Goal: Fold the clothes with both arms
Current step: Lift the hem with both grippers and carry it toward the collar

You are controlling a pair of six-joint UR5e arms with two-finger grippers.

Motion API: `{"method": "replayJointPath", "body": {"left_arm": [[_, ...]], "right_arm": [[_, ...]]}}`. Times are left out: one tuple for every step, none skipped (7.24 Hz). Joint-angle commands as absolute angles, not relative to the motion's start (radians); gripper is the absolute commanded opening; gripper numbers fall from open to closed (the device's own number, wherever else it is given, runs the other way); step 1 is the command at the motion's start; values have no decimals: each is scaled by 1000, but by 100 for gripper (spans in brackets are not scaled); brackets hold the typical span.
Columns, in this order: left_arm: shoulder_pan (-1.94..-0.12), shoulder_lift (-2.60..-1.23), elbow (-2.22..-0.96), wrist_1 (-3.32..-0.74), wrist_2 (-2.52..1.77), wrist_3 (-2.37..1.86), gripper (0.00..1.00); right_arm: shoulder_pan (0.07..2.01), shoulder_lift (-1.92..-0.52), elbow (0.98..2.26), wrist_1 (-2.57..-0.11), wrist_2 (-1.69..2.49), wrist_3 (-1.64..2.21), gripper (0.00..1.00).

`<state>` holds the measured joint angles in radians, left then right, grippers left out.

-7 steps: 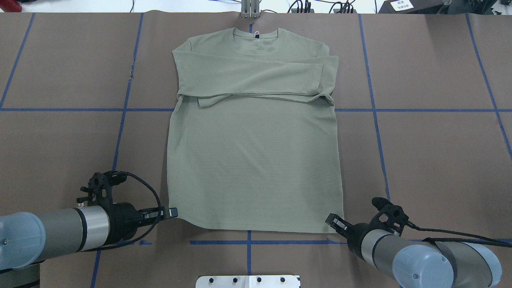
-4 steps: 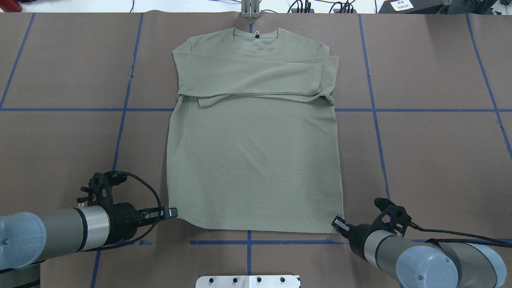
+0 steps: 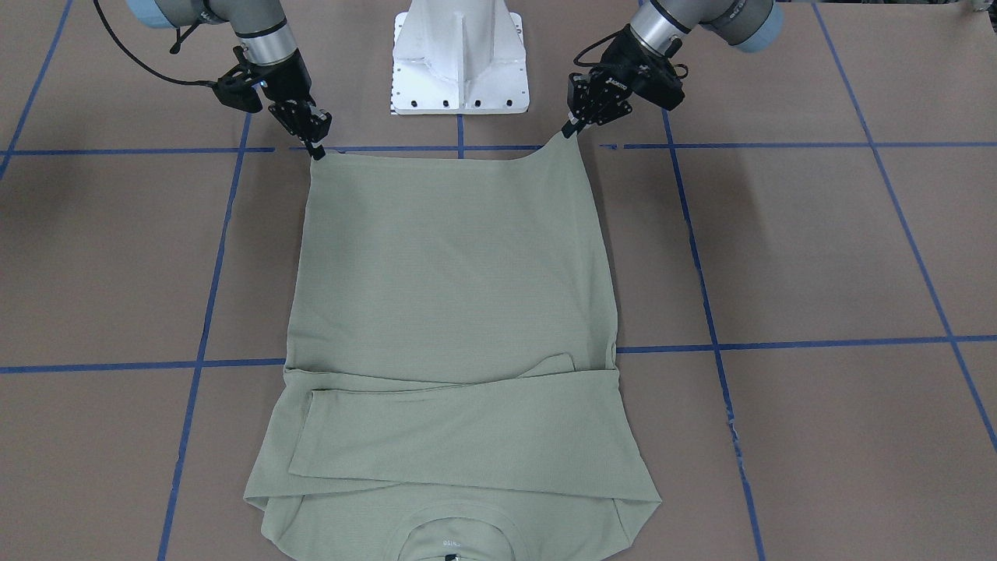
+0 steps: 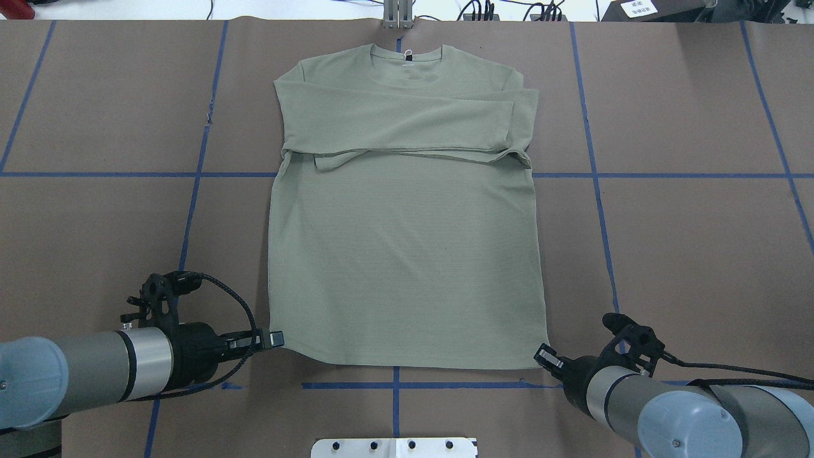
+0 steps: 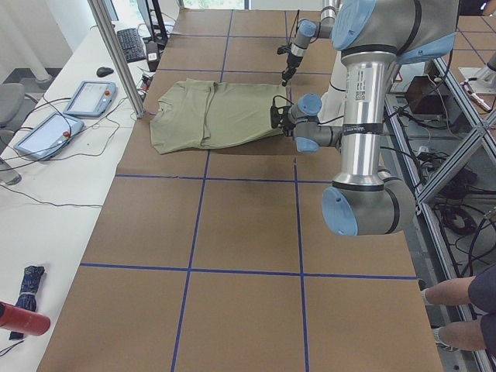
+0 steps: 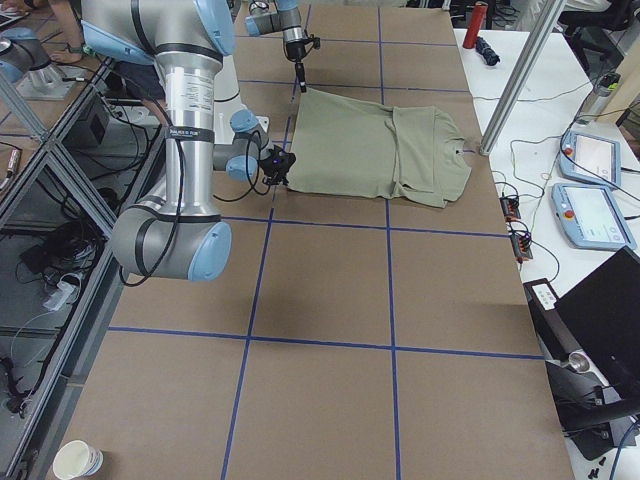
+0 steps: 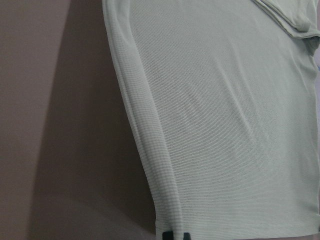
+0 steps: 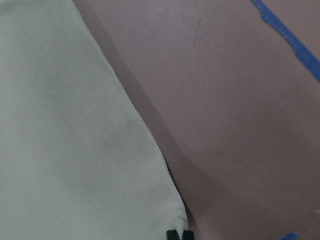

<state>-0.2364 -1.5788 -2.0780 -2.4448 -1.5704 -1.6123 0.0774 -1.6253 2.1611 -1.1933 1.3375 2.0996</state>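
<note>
The pale sage-green shirt (image 4: 404, 254) lies flat, neck at the far side, with both sleeves folded across the chest (image 4: 400, 124). My left gripper (image 4: 277, 338) is shut on the near-left hem corner, which rises a little off the table (image 3: 567, 134). In the left wrist view the fingertips (image 7: 175, 235) pinch the hem's edge. My right gripper (image 4: 544, 355) is shut on the near-right hem corner (image 3: 318, 150). The right wrist view shows the shirt corner (image 8: 170, 210) running into the fingertips (image 8: 179, 235).
Brown paper with blue tape lines (image 4: 127, 174) covers the table. The white pedestal base (image 3: 459, 58) stands between the arms. A metal post (image 4: 397, 14) and cables lie past the neck. Tablets (image 5: 85, 97) sit on a side desk.
My right gripper has closed on the shirt's near-right hem corner. The left gripper has stayed at its corner.
</note>
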Motion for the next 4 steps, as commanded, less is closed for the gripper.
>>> {"method": "replayJointPath", "body": {"left_arm": [[-258, -1542, -2249, -2322, -1708, -1612, 0], [-259, -1557, -2431, -2102, -1803, -1611, 0], [-347, -1578, -2554, -1898, -1957, -1599, 0], [-479, -1695, -2528, -1817, -2085, -1544, 0]], "right_arm": [[83, -1626, 2413, -1468, 1400, 2002, 0], [150, -1615, 2544, -1627, 1531, 1959, 0], [264, -1529, 2612, -1761, 1695, 1856, 0], [390, -1397, 2608, -1902, 1815, 1738, 0]]}}
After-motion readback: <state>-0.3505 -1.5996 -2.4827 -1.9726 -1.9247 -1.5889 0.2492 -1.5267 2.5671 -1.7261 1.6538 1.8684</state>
